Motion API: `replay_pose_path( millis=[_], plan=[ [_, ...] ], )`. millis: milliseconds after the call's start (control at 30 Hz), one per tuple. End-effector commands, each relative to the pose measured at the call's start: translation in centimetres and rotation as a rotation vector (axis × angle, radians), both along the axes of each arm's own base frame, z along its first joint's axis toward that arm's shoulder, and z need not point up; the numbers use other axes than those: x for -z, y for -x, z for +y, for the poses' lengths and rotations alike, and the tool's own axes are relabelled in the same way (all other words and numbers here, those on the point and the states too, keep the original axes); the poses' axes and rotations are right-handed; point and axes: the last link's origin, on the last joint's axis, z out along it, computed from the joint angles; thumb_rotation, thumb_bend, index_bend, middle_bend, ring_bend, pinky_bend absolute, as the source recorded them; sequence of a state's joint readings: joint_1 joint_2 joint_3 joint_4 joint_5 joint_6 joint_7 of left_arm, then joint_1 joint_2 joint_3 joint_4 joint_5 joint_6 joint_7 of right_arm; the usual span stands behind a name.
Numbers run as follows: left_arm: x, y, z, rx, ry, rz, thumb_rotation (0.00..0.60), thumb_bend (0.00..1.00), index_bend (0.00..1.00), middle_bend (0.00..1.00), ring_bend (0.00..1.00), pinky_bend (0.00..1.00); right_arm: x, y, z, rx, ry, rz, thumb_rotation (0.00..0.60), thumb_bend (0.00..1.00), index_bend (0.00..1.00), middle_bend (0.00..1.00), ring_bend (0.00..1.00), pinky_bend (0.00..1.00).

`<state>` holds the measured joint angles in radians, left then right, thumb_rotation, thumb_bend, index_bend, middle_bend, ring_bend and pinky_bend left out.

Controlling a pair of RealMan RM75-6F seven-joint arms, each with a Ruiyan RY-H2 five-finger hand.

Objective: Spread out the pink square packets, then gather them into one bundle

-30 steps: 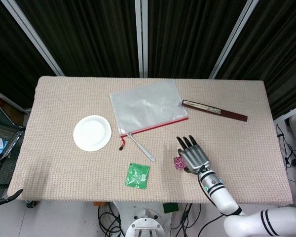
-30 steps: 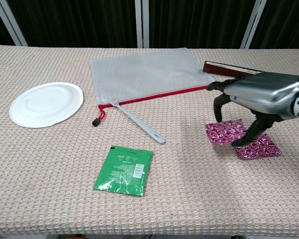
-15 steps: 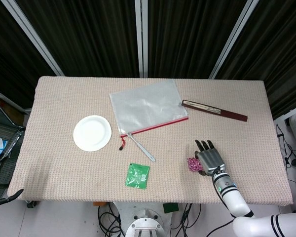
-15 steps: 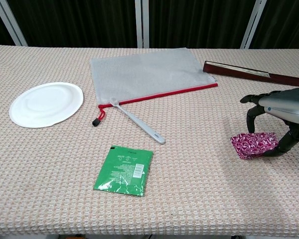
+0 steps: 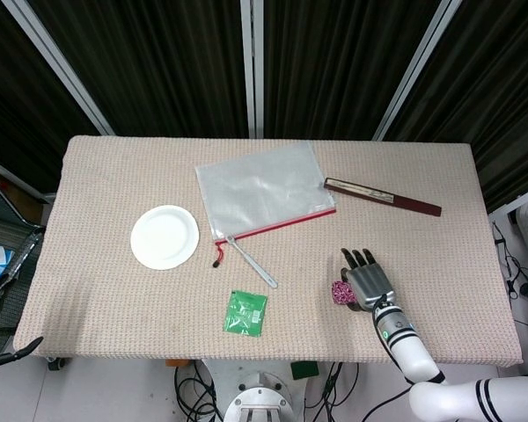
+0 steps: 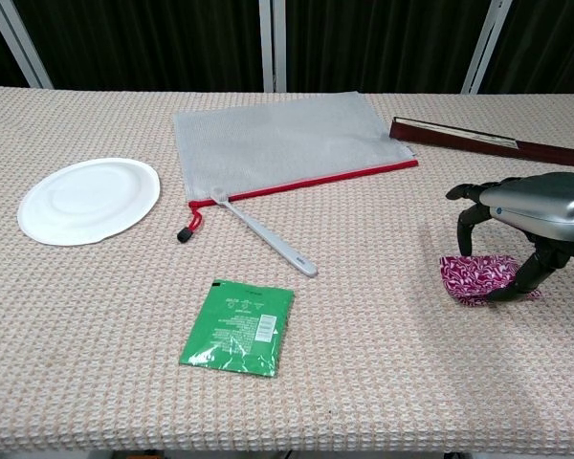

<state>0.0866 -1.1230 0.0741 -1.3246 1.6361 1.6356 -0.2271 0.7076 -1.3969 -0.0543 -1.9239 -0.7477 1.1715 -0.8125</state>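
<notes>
The pink square packets lie as one small overlapping stack on the cloth near the table's front right; from the head camera they show as a pink patch. My right hand arches over them, with fingertips on the stack's far left edge and the thumb on its near side, pinching the stack against the table. From above, the right hand covers most of the stack. My left hand appears only at the far left edge of the head view.
A green sachet lies front centre. A white toothbrush sits beside a grey zip pouch. A white plate is at the left, and a dark red flat case is behind the hand.
Two separate packets were pulled rightward into one stack. The right hand then shifted slightly left and its thumb and fingers drew closer around the stack.
</notes>
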Motion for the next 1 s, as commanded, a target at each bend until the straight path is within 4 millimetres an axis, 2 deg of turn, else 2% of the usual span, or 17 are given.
replay_pose_path(
  millis=[33, 467, 800, 867, 1000],
  plan=[
    [0.0, 0.1, 0.0, -0.001, -0.003, -0.003, 0.297, 0.09, 0.05, 0.03, 0.00, 0.18, 0.0, -0.1, -0.1, -0.001, 0.001, 0.006, 0.600, 0.48, 0.42, 0.02, 0.00, 0.00],
    [-0.2, 0.1, 0.0, 0.003, -0.009, -0.002, 0.298, 0.09, 0.05, 0.03, 0.00, 0.18, 0.3, 0.1, -0.1, 0.014, -0.009, 0.059, 0.600, 0.45, 0.37, 0.01, 0.00, 0.00],
    [-0.3, 0.0, -0.1, 0.005, -0.014, -0.001, 0.300, 0.09, 0.05, 0.03, 0.00, 0.18, -0.8, -0.4, 0.3, 0.003, 0.005, 0.033, 0.600, 0.43, 0.33, 0.01, 0.00, 0.00],
    [-0.4, -0.1, -0.1, 0.007, -0.018, -0.001, 0.298, 0.09, 0.05, 0.03, 0.00, 0.18, -1.9, -0.6, 0.7, -0.015, 0.027, 0.013, 0.600, 0.43, 0.28, 0.00, 0.00, 0.00],
    [-0.5, -0.2, -0.1, 0.014, -0.023, 0.000, 0.300, 0.09, 0.05, 0.03, 0.00, 0.18, -5.2, -0.2, 1.7, -0.077, 0.130, -0.035, 0.600, 0.43, 0.07, 0.00, 0.00, 0.00]
  ],
)
